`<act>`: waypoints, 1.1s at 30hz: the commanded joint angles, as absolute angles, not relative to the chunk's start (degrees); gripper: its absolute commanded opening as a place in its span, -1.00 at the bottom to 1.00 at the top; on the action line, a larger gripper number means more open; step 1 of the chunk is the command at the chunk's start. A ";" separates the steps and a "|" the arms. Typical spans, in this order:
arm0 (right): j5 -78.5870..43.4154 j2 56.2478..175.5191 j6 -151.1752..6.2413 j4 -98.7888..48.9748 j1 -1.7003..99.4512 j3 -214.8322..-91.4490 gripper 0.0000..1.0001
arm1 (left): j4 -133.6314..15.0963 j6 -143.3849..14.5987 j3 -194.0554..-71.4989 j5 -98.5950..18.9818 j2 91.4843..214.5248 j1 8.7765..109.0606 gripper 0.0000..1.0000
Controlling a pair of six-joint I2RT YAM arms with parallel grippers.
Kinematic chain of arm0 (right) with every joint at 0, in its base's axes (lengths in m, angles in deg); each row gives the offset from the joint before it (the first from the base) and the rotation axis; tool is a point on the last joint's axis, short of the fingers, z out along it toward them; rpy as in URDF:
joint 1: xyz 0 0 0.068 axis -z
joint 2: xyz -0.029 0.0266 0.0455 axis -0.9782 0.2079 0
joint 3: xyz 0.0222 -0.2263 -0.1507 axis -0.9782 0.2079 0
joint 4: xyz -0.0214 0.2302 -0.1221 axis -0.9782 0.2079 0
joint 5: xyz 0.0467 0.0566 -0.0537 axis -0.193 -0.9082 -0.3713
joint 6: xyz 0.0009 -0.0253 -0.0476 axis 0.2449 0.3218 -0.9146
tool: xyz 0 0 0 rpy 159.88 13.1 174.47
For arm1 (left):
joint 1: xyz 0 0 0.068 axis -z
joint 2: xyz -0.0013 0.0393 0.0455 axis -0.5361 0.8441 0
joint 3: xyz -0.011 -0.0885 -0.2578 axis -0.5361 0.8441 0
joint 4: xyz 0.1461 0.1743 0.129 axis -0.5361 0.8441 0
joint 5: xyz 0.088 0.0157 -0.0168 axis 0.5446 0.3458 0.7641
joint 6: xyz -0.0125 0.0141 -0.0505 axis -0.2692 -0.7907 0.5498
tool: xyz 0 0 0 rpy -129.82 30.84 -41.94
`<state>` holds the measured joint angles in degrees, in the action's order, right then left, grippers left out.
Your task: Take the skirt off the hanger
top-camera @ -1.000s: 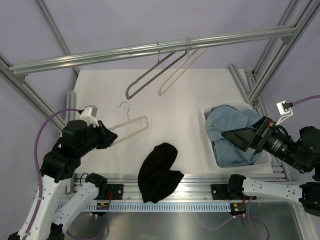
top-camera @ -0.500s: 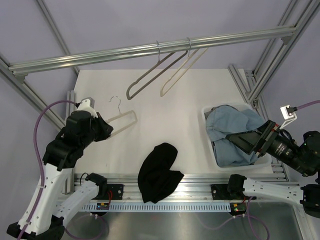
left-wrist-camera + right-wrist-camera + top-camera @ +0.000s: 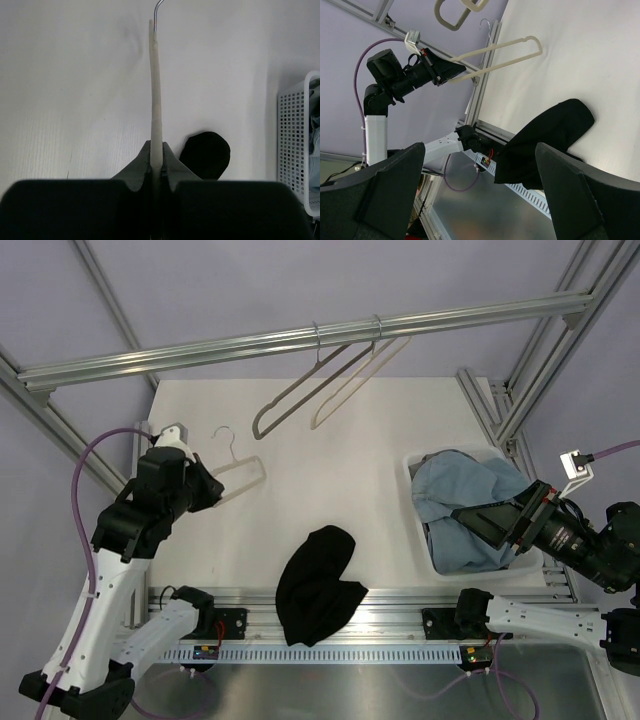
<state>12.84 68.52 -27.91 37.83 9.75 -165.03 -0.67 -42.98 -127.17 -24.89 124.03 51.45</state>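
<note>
No dark grey pleated skirt shows in any view. The grey-taupe hanger (image 3: 257,427) hangs bare from the overhead rail by its wire hook. My left gripper (image 3: 214,490) is shut on the end of a paler cream hanger (image 3: 240,472) and holds it above the far left of the table. In the left wrist view the cream hanger (image 3: 156,90) runs straight away from the closed jaws (image 3: 157,161). My right gripper (image 3: 472,520) is open and empty above the basket; its fingers stand wide apart in the right wrist view (image 3: 480,200).
A plain black garment (image 3: 318,585) lies crumpled at the table's front edge, partly over the rail. A white basket (image 3: 415,458) at the right holds light blue jeans (image 3: 455,495). A second cream hanger (image 3: 322,424) hangs beside the grey-taupe one.
My left gripper has carried the cream hanger to the left and farther back. The right arm drew back slightly to the right. The black garment has not moved.
</note>
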 commanded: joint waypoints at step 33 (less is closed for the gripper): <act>11.15 68.64 -28.66 36.81 9.45 -165.22 0.99 | -4.43 -45.74 -141.55 -29.26 129.62 42.35 -1.00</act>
